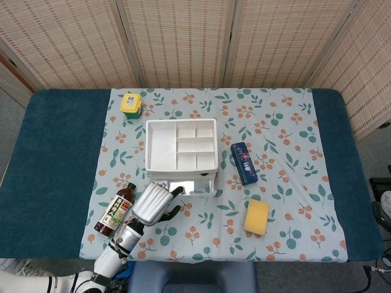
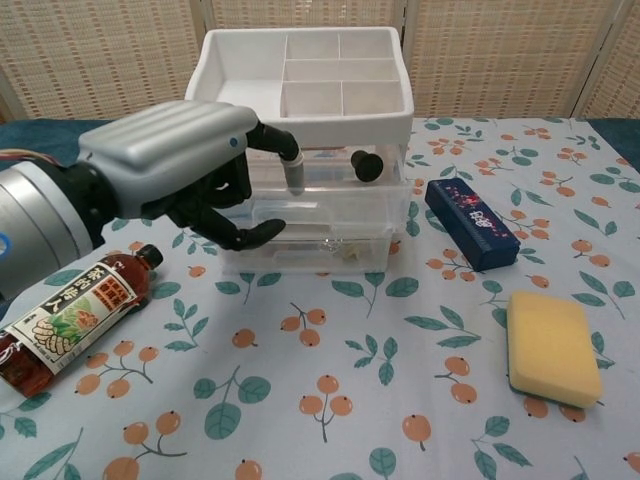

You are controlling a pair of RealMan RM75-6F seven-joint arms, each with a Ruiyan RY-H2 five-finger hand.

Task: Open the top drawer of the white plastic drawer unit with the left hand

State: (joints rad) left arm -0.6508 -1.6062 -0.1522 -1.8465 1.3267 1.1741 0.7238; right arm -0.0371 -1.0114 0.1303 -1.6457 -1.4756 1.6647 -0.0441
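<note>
Currently: left hand at the drawer front

Head view: the white plastic drawer unit with a partitioned top tray [image 1: 181, 146] is standing mid-cloth on the floral-printed tablecloth [image 1: 287, 140]. The silver-backed left hand [image 1: 153, 204] is hovering just in front of its lower left corner, fingers curling toward the drawer fronts. A brown-labelled drink bottle [image 1: 115, 210] is lying just left of the hand. A dark blue patterned case [image 1: 244, 163] is lying right of the unit, a yellow sponge [image 1: 256, 216] nearer the front edge, and a yellow-lidded container [image 1: 131, 104] behind the unit.

Chest view: the left hand [image 2: 185, 165] is holding nothing; its dark fingers [image 2: 250, 235] are curling apart, one extended finger pointing down against the top drawer [image 2: 335, 170]. Whether it is hooking anything, I cannot tell. The drawer's black knob [image 2: 366, 164] is sitting free, right of the fingers.
</note>
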